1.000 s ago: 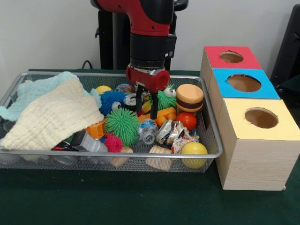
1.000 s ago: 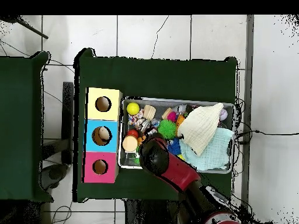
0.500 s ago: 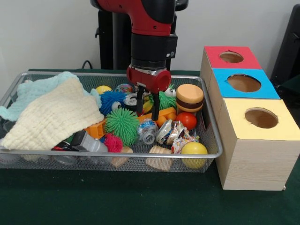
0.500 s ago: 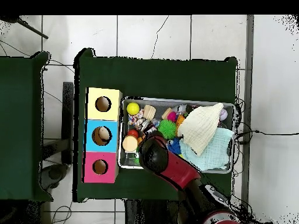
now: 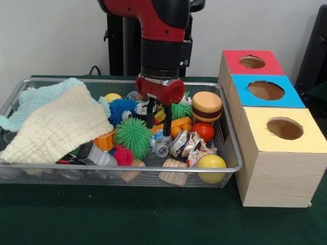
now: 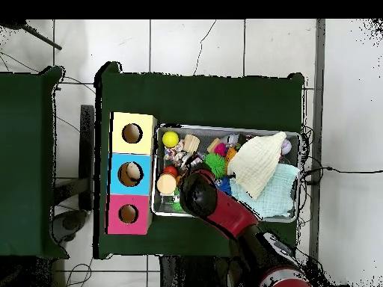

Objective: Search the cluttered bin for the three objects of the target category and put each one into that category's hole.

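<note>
The gripper hangs with fingers slightly apart and empty over the bin middle, just above the orange block beside the green ball, whose spikes could snag a finger descending.

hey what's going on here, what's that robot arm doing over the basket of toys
The red and black robot arm hangs over a wire basket full of toys, its gripper open and empty just above the pile, near a green spiky ball. Two knitted cloths cover one end of the basket. Beside it stands a wooden box with red, blue and yellow tops, each with a round hole. Something already lies in the blue hole. It appears to be picking what to grab.
</note>
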